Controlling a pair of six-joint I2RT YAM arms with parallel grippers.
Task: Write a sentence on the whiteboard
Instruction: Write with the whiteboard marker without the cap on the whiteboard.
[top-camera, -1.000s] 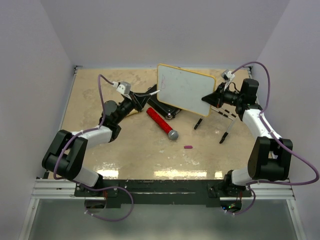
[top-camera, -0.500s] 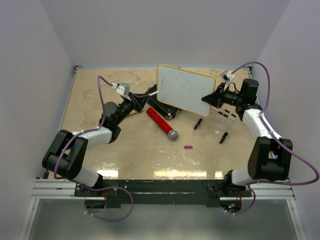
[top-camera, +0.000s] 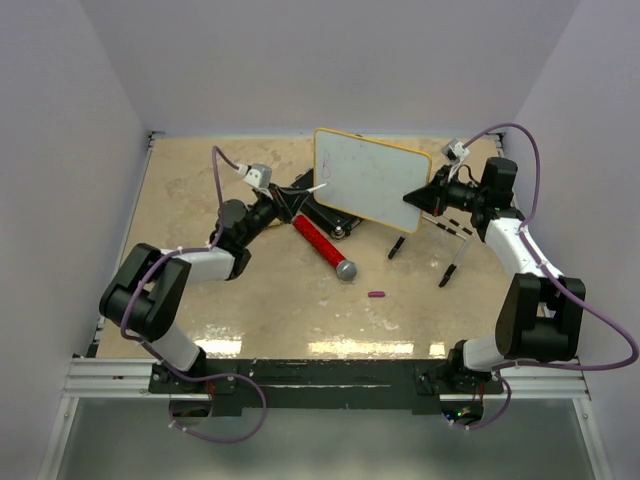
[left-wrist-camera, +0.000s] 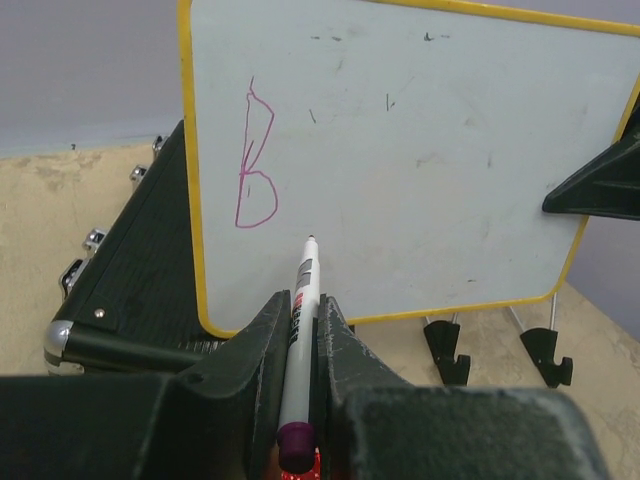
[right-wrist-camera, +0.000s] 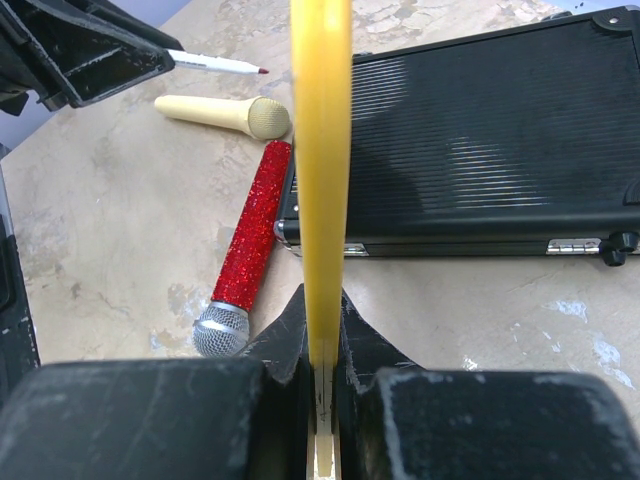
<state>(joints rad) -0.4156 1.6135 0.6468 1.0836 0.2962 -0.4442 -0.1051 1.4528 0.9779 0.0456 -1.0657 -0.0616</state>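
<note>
Board (left-wrist-camera: 400, 150): smooth white face, slight sheen, faint smudges. Its yellow rim (right-wrist-camera: 320, 150) looks like plastic. Case (right-wrist-camera: 480, 140): matt black, fine ribbing, shiny metal corners and latch. Red mic (right-wrist-camera: 248, 240): glitter body, silver wire-mesh head. Cream mic (right-wrist-camera: 215, 113): matt (foam or plastic, can't tell). Marker (left-wrist-camera: 305, 275): glossy white plastic. Left hand (left-wrist-camera: 305, 305) and right hand (right-wrist-camera: 322, 300): grainy matt black plastic. Bench (top-camera: 250, 290): mottled beige stone look, glossy near front edge.

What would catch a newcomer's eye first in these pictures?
The whiteboard, held up over the far middle of the table by the right gripper clamped on its edge, bears one purple letter B near its left side. The left gripper holds a marker pointed at it. A red glitter microphone lies beside a black case.
</note>
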